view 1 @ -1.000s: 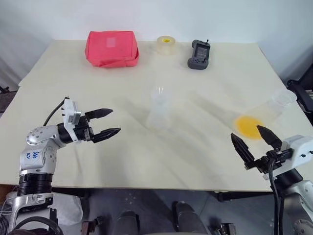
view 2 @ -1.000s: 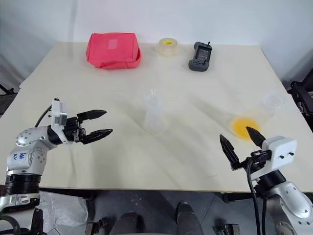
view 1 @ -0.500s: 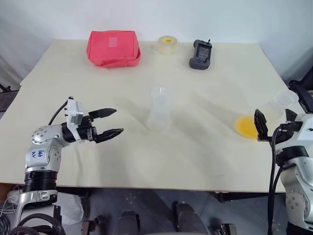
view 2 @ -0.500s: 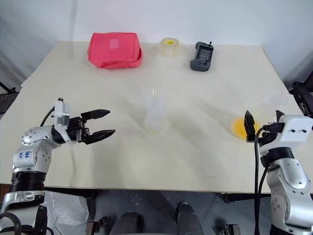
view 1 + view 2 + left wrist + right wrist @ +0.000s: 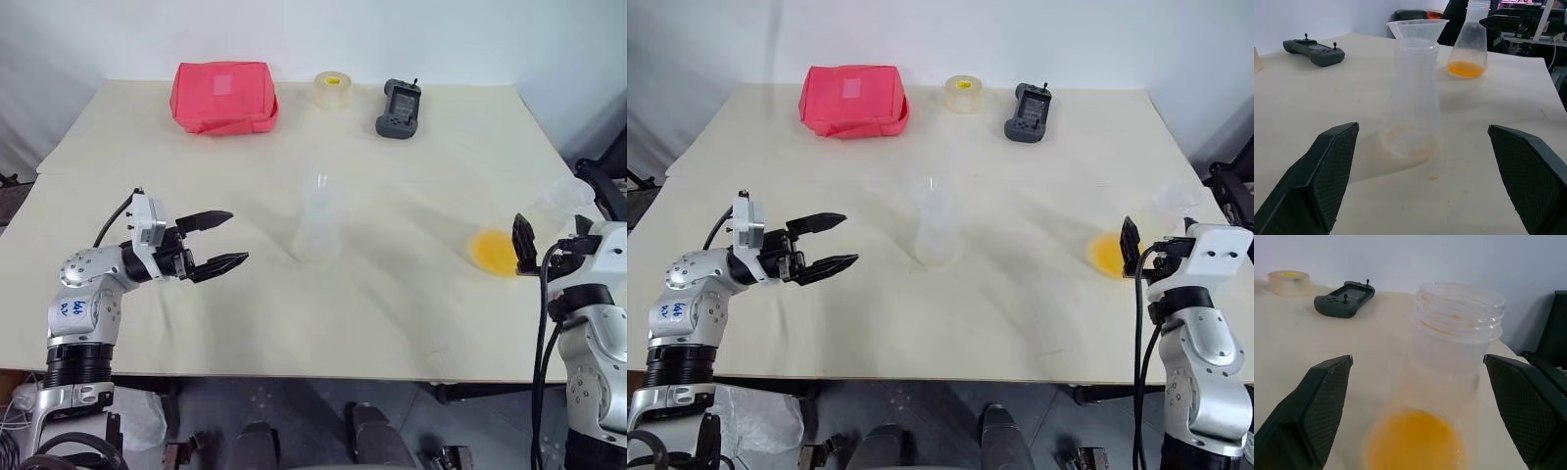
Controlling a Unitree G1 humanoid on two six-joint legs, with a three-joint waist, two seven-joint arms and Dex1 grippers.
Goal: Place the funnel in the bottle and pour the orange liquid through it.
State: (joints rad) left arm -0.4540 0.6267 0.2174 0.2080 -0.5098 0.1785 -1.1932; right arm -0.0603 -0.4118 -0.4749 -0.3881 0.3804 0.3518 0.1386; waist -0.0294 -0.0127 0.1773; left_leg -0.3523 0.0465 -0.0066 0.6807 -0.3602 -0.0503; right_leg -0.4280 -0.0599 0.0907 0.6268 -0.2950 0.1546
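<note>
The bottle point(image 5: 316, 227) stands upright mid-table, and the clear funnel point(image 5: 1417, 28) sits in its neck. The orange liquid point(image 5: 494, 252) lies in the bottom of a second clear flask point(image 5: 1458, 328) near the table's right edge. My right gripper point(image 5: 554, 235) is open, one finger on each side of that flask; I cannot tell whether they touch it. My left gripper point(image 5: 237, 236) hovers open and empty over the table to the left of the bottle, pointing at it from a hand's length away.
A red pouch point(image 5: 224, 96), a tape roll point(image 5: 334, 90) and a black controller point(image 5: 398, 108) lie along the table's far edge. The table's right edge point(image 5: 578, 166) runs close beside the flask, with dark equipment point(image 5: 605, 186) beyond it.
My right gripper has swung from near the table's front edge out to the right and forward, up to the flask with the orange liquid. The left gripper has stayed put.
</note>
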